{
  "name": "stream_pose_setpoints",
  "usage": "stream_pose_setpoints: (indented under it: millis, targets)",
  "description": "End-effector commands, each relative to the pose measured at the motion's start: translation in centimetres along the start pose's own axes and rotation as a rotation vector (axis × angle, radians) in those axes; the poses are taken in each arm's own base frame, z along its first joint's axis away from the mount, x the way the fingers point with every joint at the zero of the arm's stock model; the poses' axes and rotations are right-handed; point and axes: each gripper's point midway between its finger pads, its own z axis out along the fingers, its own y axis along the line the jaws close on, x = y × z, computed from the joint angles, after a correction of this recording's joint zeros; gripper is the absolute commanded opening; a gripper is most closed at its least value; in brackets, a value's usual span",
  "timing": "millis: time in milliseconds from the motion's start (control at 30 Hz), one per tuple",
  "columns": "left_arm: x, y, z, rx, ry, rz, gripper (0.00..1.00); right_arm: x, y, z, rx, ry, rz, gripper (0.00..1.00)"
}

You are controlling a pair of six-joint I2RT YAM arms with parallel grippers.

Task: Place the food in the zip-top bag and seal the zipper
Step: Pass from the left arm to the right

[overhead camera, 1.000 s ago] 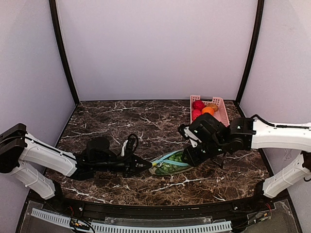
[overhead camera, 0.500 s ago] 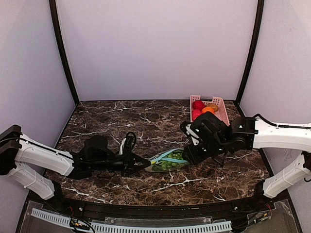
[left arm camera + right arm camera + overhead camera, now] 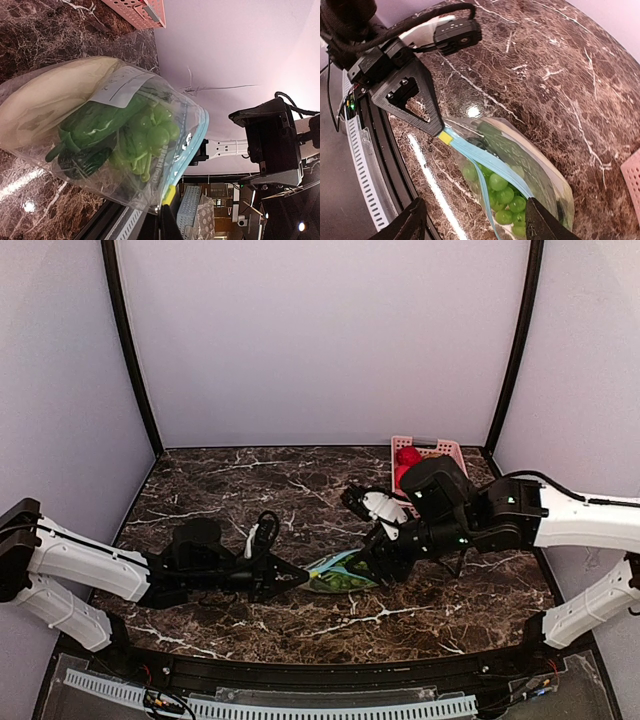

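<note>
The zip-top bag (image 3: 340, 573) lies on the marble table between my two grippers. It holds the pale gourd (image 3: 55, 100), dark-green pepper (image 3: 95, 120), green grapes (image 3: 150, 135) and a dark leafy piece (image 3: 82, 162). My left gripper (image 3: 298, 578) is shut on the bag's near-left corner at the yellow tab (image 3: 445, 136). The teal zipper (image 3: 480, 160) splits into two strips toward the right, so the mouth gapes there over the grapes (image 3: 505, 192). My right gripper (image 3: 480, 222) is open just above the bag, its fingers (image 3: 417, 220) spread to either side of the zipper.
A pink basket (image 3: 445, 448) with red fruit (image 3: 408, 455) stands at the back right, partly hidden behind my right arm (image 3: 470, 515). The basket's corner also shows in the left wrist view (image 3: 140, 10). The table's front edge rail is close below the bag.
My right arm has swung left and forward over the bag, now covering more of the basket. The bag has shifted slightly left. My left gripper keeps its hold on the corner.
</note>
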Motion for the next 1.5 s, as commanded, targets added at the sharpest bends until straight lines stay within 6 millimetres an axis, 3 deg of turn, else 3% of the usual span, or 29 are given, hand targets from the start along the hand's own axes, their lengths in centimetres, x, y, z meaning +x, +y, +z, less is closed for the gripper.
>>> stream_pose_setpoints:
  millis: [0,233,467,633,833,1067,1133,1233,1300,1333,1367,1400,1467]
  targets:
    - [-0.4,-2.0,-0.4,0.039,-0.006,0.031,0.01,-3.2,2.1,1.3,-0.056,-0.108,-0.235,0.67]
    - [-0.5,-1.9,-0.8,0.025,-0.016,0.031,0.01,-2.6,3.2,4.8,-0.073,-0.093,-0.423,0.68]
    - [-0.4,-2.1,-0.9,0.026,-0.010,0.030,0.01,-2.0,2.1,7.6,0.086,-0.059,-0.586,0.65]
    - [-0.5,-2.3,-0.9,0.029,-0.015,0.028,0.01,-1.5,1.2,8.9,0.150,-0.023,-0.656,0.51]
    - [-0.6,-2.3,-1.2,0.028,-0.026,0.028,0.01,-1.1,0.3,8.9,0.206,-0.019,-0.695,0.31]
    - [-0.6,-2.3,-1.3,0.028,-0.031,0.030,0.03,-1.0,0.6,8.6,0.187,-0.027,-0.687,0.00]
    - [-0.7,-2.5,-1.3,0.033,-0.034,0.037,0.11,-0.8,0.8,8.5,0.172,-0.023,-0.676,0.00]
    - [-1.0,-2.3,-1.9,0.016,-0.055,0.057,0.40,-0.3,1.1,8.4,0.142,0.007,-0.646,0.00]
    - [-1.4,-2.0,-2.6,-0.017,-0.078,0.087,0.54,0.2,1.3,8.3,0.118,0.045,-0.608,0.00]
    - [-1.5,-1.1,-2.9,-0.065,-0.085,0.111,0.57,0.5,1.5,8.1,0.095,0.065,-0.583,0.00]
    - [-1.8,-1.8,-3.6,-0.064,-0.105,0.141,0.63,0.4,1.7,7.7,0.075,0.075,-0.551,0.00]
    - [-2.0,-1.0,-4.4,-0.124,-0.119,0.184,0.68,0.4,1.8,7.4,0.056,0.089,-0.518,0.00]
    - [-2.4,-1.3,-5.5,-0.184,-0.134,0.282,0.72,0.5,2.2,6.8,0.013,0.123,-0.452,0.00]
